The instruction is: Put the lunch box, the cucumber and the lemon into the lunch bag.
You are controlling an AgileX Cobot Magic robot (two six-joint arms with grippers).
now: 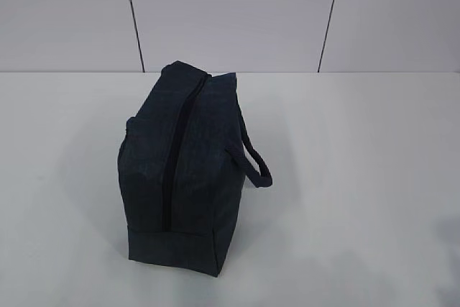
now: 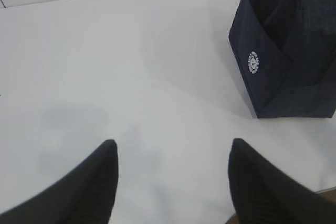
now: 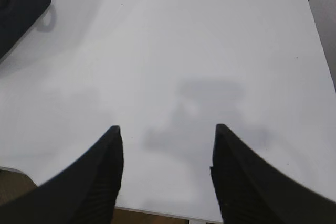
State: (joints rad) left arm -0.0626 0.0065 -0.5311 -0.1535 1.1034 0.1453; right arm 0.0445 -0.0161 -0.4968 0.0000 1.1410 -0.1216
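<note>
Lunch bag (image 1: 180, 163) stood upright on the white table (image 1: 359, 177), a bit left of center in the exterior view, long axis running away from the camera. Dark navy fabric, boxy. Zipper (image 1: 176, 156) ran along the top ridge from far end down to the near end panel; it looked closed, though the dark line didn't resolve well enough to be sure. Strap handle (image 1: 253, 163) looped out from the bag's right side, its lower end hanging just above the table. Left wrist view caught the bag at upper right (image 2: 289, 61), a corner and side panel with a small round white logo (image 2: 254, 62) printed on it, bag base sitting flat on the table. Right wrist view showed only a dark corner of the bag at top left (image 3: 18, 3) with a bit of strap beside it. Left gripper (image 2: 173, 153) had fingers spread apart, nothing between them, just bare table below, well clear of the bag. Right gripper (image 3: 167, 135) was the same: fingers released and spread, nothing grasped, bare table under it with the arm's shadow (image 3: 210, 114) cast ahead, near the table's front edge. Grey tiled wall (image 1: 230, 12) ran behind the table.
</note>
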